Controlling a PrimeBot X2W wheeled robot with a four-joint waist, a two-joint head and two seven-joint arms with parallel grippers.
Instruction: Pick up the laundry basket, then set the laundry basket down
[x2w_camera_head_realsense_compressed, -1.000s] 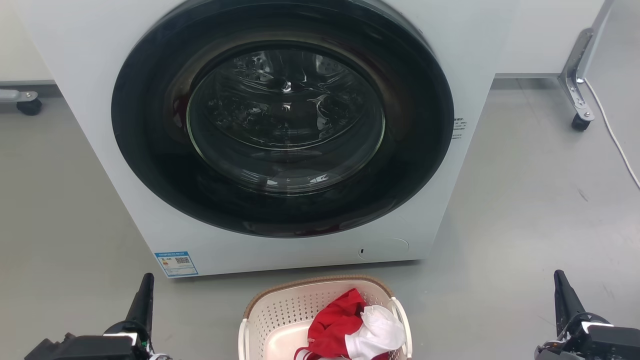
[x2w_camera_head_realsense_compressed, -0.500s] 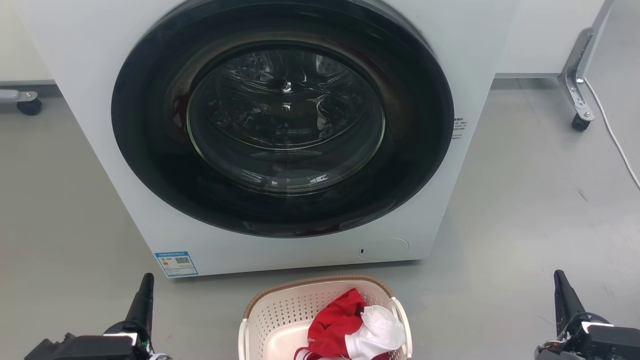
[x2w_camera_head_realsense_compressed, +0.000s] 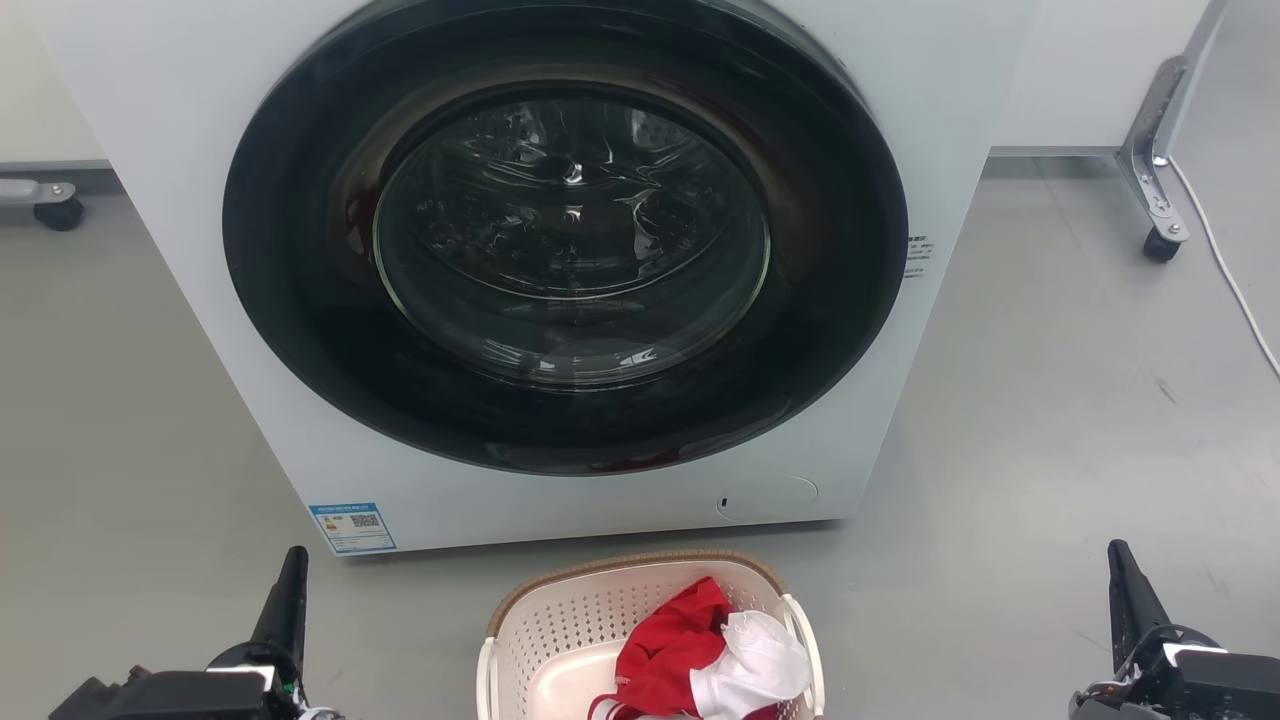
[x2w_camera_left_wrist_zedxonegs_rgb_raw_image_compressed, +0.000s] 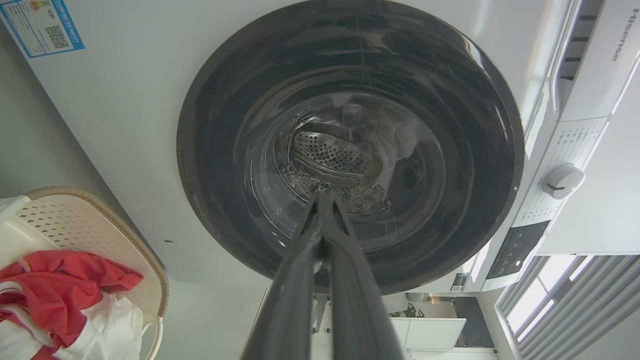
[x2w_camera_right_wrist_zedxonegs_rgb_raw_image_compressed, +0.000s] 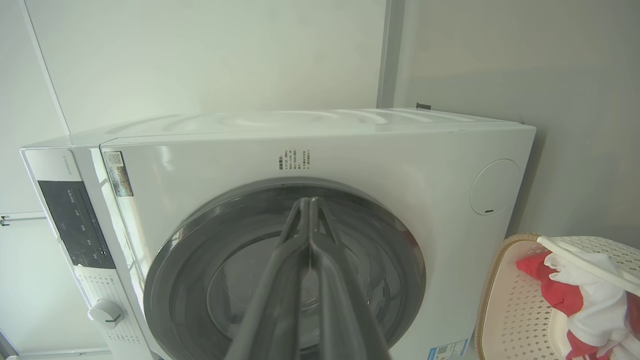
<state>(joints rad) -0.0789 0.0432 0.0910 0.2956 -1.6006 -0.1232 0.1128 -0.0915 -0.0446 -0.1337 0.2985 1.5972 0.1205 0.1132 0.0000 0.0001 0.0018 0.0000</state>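
One washing machine (x2w_camera_head_realsense_compressed: 940, 120), one laundry basket (x2w_camera_head_realsense_compressed: 560, 625), two garments (x2w_camera_head_realsense_compressed: 665, 650) (x2w_camera_head_realsense_compressed: 762, 665) and two pincers (x2w_camera_head_realsense_compressed: 295, 556) (x2w_camera_head_realsense_compressed: 1117, 549).

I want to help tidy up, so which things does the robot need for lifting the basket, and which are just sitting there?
Needed for the job:
- laundry basket, on the floor
- left gripper, shut
- right gripper, shut

Just there:
- washing machine
- red and white clothes, inside the basket
- white cable
- caster wheel
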